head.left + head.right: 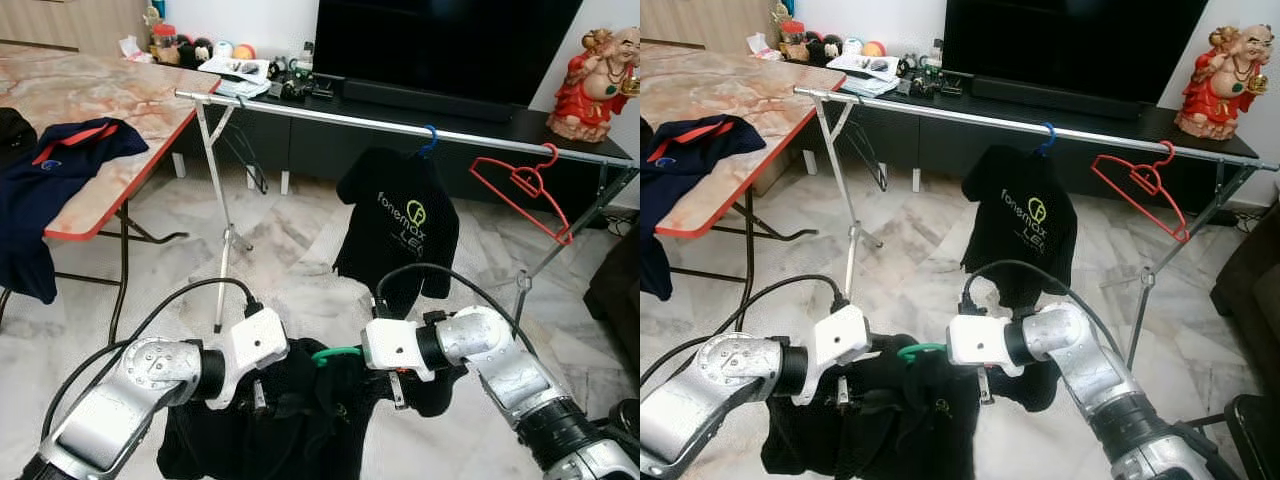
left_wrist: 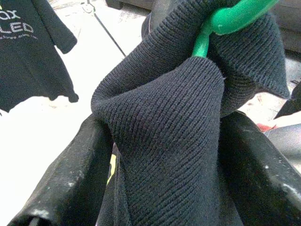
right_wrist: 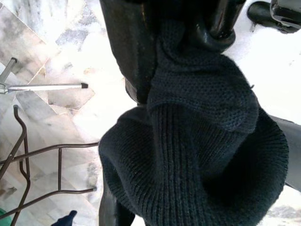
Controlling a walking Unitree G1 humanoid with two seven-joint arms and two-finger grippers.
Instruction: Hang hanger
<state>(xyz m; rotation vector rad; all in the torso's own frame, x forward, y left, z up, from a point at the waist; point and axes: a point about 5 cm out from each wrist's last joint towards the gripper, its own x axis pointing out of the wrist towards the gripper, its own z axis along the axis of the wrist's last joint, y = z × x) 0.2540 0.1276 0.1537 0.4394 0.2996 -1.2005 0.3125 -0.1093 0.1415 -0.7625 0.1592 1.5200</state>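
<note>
While both arms meet low in the frame, the left gripper [image 1: 262, 392] and right gripper [image 1: 398, 388] each grasp a dark knit garment [image 1: 300, 425] carrying a green hanger [image 1: 335, 354], bottom centre, below the metal rail [image 1: 400, 127] crossing the upper frame.

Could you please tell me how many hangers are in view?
4: a bare dark hanger on the left part of the rail, a blue hanger holding a black shirt on the rail, a bare red hanger beside it, and a green hanger inside the held dark garment.
</note>
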